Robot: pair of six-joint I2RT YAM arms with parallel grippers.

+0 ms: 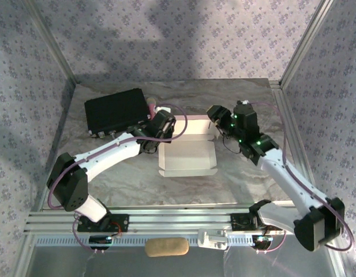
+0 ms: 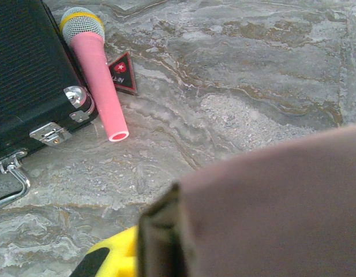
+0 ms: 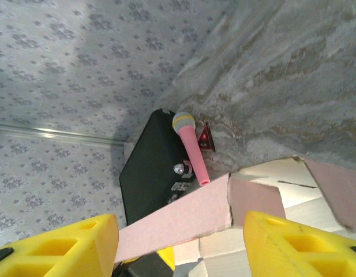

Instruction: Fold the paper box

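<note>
I see the paper box [image 1: 186,154] lying open at the middle of the desk [image 1: 126,179]. My left pincer [image 1: 168,126] is clamped on a flap at the box's 11 o'clock corner. My right pincer [image 3: 180,231] hangs at 1 o'clock, spread apart. A black case [image 1: 115,111] sits at 10 o'clock.

Black case [image 1: 116,111] and pink microphone [image 2: 98,86] block my upper left; paper box [image 1: 187,158] fills centre; marble tabletop [image 1: 166,187] below lies open.
</note>
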